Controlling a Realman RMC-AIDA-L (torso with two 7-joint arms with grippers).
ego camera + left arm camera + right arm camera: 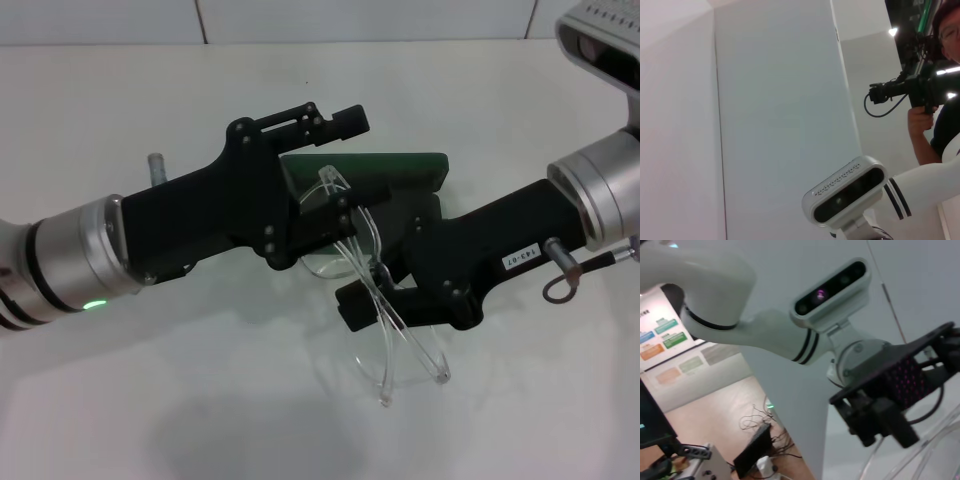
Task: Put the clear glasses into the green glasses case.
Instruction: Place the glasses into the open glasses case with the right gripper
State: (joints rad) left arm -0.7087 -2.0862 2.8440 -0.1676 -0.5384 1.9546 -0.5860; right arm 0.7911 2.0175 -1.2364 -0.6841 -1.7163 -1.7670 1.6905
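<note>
clear glasses lie before the green glasses case.

clear glasses — both grippers meeting | green glasses case behind

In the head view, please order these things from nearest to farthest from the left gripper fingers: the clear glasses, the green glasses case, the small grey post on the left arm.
1. Clear glasses, at the left gripper fingers.
2. Green glasses case, just behind.
3. Grey post, far back on the left arm.
</note>
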